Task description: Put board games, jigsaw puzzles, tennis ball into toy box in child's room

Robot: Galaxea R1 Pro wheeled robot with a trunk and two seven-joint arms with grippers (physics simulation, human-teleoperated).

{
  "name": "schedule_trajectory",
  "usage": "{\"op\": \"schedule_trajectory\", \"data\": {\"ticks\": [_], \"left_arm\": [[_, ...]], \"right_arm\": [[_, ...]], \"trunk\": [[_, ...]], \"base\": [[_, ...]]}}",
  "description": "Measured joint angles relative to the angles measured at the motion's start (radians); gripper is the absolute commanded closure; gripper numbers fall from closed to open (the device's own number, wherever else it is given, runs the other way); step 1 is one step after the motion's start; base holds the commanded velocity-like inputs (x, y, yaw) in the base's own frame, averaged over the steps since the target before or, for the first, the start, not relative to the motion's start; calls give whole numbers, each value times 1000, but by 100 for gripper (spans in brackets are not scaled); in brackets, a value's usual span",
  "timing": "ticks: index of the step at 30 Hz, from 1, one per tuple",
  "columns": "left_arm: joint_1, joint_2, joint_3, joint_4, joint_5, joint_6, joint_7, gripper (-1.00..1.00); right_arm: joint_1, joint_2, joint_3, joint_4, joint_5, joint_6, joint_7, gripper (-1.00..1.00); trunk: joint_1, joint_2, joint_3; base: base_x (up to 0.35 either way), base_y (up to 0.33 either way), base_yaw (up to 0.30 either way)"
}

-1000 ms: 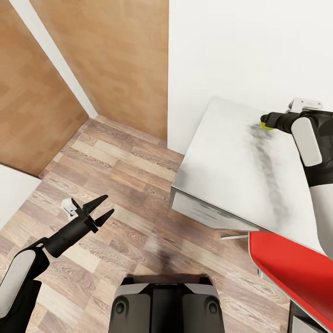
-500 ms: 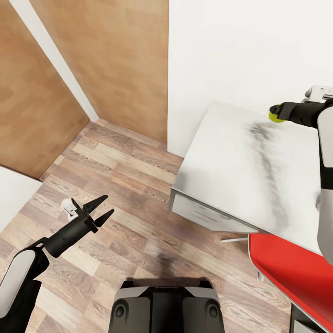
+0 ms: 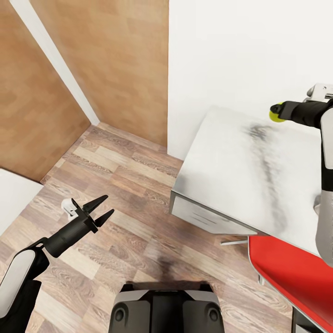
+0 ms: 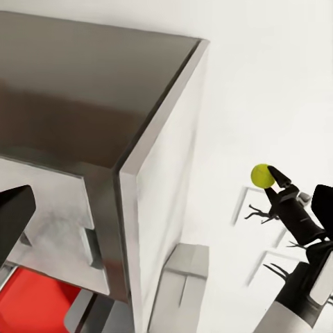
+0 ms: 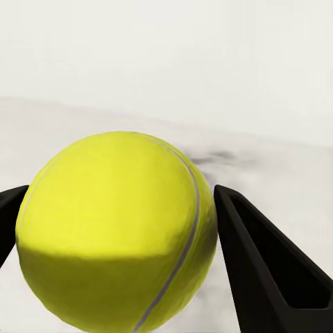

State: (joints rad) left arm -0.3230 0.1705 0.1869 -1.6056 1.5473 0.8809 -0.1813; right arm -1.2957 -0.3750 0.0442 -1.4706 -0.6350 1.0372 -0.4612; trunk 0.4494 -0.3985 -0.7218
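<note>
**Tennis ball held above the surface by the right pincer**

The tennis ball point(image 3: 278, 113) is clamped between the two fingers of the right pincer point(image 3: 276, 112) and sits in the air over the far part of the surface point(image 3: 231, 171), close to the white wall point(image 3: 240, 55). In the right wrist view the ball point(image 5: 116, 232) shows large, with one dark finger point(image 5: 267, 267) pressed against each side of it and the pale top below and behind it. In the left wrist view the ball point(image 4: 262, 175) appears as a small yellow disc at the tip of the right pincer point(image 4: 272, 177), set against the white wall.

Reading the head view from left to right:

1. Left pincer point(image 3: 102, 208): released, its two pointed fingers spread apart with nothing between them. It hangs over the wood-plank floor point(image 3: 120, 185), well apart from the surface.
2. Robot base point(image 3: 162, 310): dark, at the lower edge of the view, standing on the floor.
3. Surface: pale grey top with a dark smear of shadow running along it, and a white drawer front point(image 3: 203, 215) under its near edge. Its corner points toward the floor area.
4. Red chair point(image 3: 291, 273): just beside the near end of the surface, at the lower right.
5. Right arm point(image 3: 323, 185): reaches up along the right edge of the view, with the pincer pointing left over the surface.
</note>
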Motion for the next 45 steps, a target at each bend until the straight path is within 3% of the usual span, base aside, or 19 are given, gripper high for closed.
{"op": "schedule_trajectory", "data": {"ticks": [10, 27, 39, 45], "left_arm": [[0, 0, -1, 0, 0, 0, 0, -100], [0, 0, -1, 1, 0, 0, 3, -100], [0, -2, -1, 1, 0, 0, 5, -100], [0, -2, -1, 1, 0, 0, 4, -100]], "right_arm": [[17, 4, -2, 6, -4, -43, 2, 100], [31, 4, -10, -8, -3, -44, 0, 100], [31, 2, -74, -67, -3, 0, -2, 100], [31, 2, -87, -76, -4, 7, -1, 100]], "trunk": [[0, 0, 4], [0, 0, 15], [0, 0, 33], [0, 0, 43]], "base": [[0, 0, 0], [0, 0, -48], [0, 0, -74], [0, 0, -93]]}}
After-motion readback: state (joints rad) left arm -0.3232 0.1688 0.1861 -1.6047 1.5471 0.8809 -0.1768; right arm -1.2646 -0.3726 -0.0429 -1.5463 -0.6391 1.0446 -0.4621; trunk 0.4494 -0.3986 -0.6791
